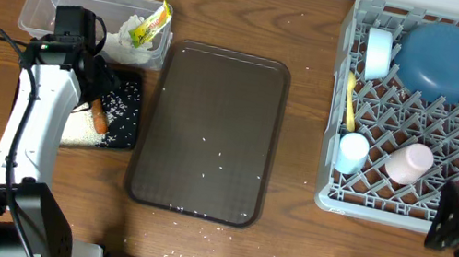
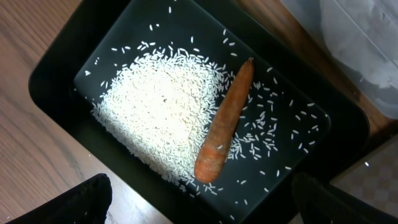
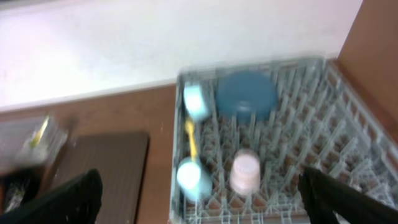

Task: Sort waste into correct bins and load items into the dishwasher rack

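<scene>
Left tool point(image 2: 208, 200) wide open, carrot piece point(image 2: 225, 121) beside rice point(image 2: 155, 106) in black tray point(image 2: 56, 81) right beneath

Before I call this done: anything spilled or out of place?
Yes: loose rice grains lie scattered on the brown serving tray and on the table in front of it, outside the black tray that holds the rice pile and carrot.

The carrot piece point(image 2: 224, 121) lies beside the rice point(image 2: 158, 115) in the tray point(image 2: 53, 78), tub point(image 1: 53, 10) behind it.
</scene>
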You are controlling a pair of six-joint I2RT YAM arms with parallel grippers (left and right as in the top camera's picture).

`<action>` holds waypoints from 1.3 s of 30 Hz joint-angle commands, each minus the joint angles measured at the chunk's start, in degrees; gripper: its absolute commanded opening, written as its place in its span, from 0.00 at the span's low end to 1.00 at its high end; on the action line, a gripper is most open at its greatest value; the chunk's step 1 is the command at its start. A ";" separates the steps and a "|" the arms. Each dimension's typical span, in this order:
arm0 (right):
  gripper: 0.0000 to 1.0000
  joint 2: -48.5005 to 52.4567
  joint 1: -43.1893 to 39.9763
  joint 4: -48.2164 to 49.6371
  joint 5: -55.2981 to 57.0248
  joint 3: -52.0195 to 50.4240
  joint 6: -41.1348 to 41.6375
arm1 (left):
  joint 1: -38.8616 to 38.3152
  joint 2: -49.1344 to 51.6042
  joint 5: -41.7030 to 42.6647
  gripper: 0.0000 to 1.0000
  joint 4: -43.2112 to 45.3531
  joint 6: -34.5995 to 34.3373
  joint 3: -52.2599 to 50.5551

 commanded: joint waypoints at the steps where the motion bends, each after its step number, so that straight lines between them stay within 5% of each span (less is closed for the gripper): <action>1: 0.99 -3.13 -0.35 6.51 2.84 -9.62 -1.31 | 0.26 0.26 -0.68 0.95 -0.31 -0.09 0.48; 12: 0.99 -23.39 -0.11 56.68 -4.46 -62.84 -1.25 | 0.26 0.26 -0.68 0.95 -0.31 -0.09 0.48; 17: 0.99 -31.06 1.05 69.90 -4.94 -79.73 -1.25 | 0.26 0.26 -0.68 0.95 -0.31 -0.09 0.48; 25: 0.99 -40.65 1.46 72.57 -4.94 -91.52 -1.25 | 0.26 0.26 -0.68 0.95 -0.31 -0.09 0.48; 39: 0.99 -42.66 1.44 66.40 -4.07 -91.89 -1.27 | 0.26 0.26 -0.68 0.96 -0.31 -0.09 0.48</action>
